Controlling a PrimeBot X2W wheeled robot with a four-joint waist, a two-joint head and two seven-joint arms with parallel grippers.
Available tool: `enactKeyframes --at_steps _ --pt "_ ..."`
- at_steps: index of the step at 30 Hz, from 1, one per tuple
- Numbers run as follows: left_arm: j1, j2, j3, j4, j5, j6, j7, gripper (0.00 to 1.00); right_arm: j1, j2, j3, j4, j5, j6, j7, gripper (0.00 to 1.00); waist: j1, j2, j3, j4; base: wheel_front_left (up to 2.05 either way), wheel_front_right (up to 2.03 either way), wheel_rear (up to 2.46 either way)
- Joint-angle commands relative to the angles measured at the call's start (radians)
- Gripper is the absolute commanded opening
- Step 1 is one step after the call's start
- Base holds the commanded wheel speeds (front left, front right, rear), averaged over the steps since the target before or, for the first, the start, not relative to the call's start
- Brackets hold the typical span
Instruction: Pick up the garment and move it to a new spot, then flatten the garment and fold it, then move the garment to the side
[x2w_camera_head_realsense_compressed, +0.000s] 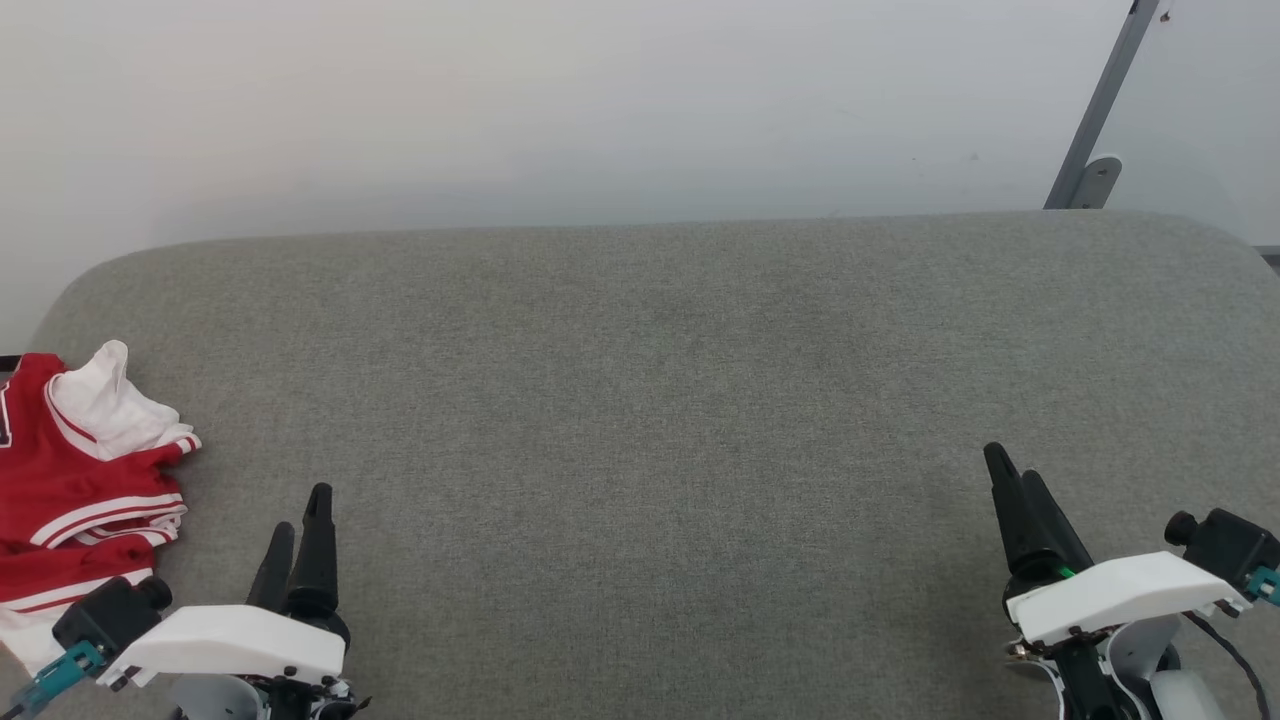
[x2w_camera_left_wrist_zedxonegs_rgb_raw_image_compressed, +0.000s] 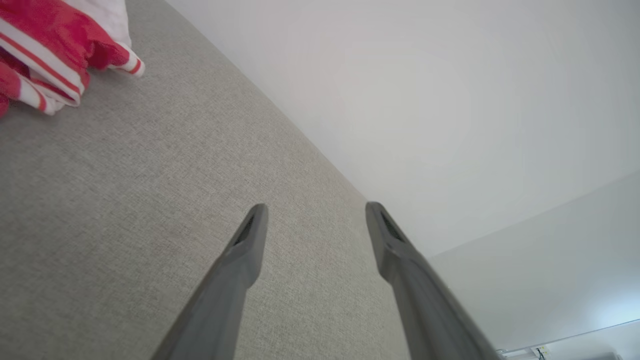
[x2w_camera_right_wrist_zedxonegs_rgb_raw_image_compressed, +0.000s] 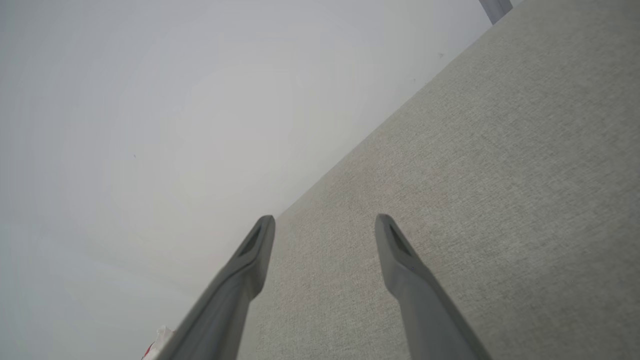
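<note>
Garment (x2w_camera_head_realsense_compressed: 80, 480) bunched just left of left jaws, untouched; right jaws far; both pairs spread, empty.

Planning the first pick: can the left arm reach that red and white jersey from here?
Probably yes. The left gripper stands open, with bare grey fabric surface between it and the crumpled jersey just to its left. Part of the jersey runs off the head view's edge.
</note>
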Motion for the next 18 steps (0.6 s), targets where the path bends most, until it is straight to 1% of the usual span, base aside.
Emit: enactKeyframes --at_steps 1,9,18 --pt "-0.007 0.013 -0.003 -0.019 0.039 0.005 -0.012 1.00 -0.025 -0.007 0.004 -0.007 -0.029 0.001 -0.010 1.00 0.0000 0.0000 0.000 0.000 0.00 0.00 0.00" --pt "0.002 0.024 -0.012 -0.037 0.147 0.011 -0.039 1.00 -0.036 -0.015 0.014 -0.010 -0.130 0.002 -0.036 1.00 0.0000 0.0000 0.000 -0.002 0.00 0.00 0.00" --pt "0.016 0.033 -0.024 -0.061 0.277 0.032 -0.067 1.00 -0.040 -0.020 0.018 -0.010 -0.247 0.002 -0.064 1.00 0.0000 0.0000 -0.001 -0.005 0.00 0.00 0.00"
